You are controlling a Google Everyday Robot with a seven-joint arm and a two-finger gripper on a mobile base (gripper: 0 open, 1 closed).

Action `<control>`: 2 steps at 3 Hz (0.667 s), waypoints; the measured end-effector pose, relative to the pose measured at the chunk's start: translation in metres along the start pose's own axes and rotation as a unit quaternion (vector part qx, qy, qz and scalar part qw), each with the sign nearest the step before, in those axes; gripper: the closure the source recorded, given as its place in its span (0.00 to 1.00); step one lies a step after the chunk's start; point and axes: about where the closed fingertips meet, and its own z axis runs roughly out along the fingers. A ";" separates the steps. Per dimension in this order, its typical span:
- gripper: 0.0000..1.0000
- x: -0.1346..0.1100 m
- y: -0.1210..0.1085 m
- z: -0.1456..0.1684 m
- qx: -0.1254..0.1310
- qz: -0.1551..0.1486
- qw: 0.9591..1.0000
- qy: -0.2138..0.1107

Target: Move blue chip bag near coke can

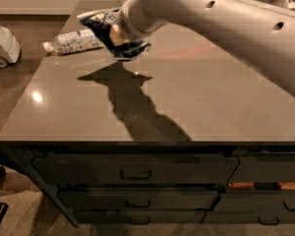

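The blue chip bag (129,50) is a dark navy, wrinkly foil bag with silvery edges. It hangs in the air above the back left part of the grey table (196,102). My gripper (116,33) is at the end of the big white arm that comes in from the right, and it is shut on the middle of the bag. The bag's shadow lies on the table below it. The coke can is not in view; a faint reddish reflection shows on the table just under the arm.
A clear plastic water bottle (71,41) lies on its side at the table's back left, just left of the bag. Drawers (135,173) run under the table's front edge. A white machine (2,45) stands on the floor at left.
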 end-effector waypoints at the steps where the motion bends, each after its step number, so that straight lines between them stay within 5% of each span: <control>1: 0.82 0.006 -0.032 0.015 0.030 -0.018 0.999 0.018; 2: 0.59 0.017 -0.056 0.027 0.049 -0.030 0.998 0.034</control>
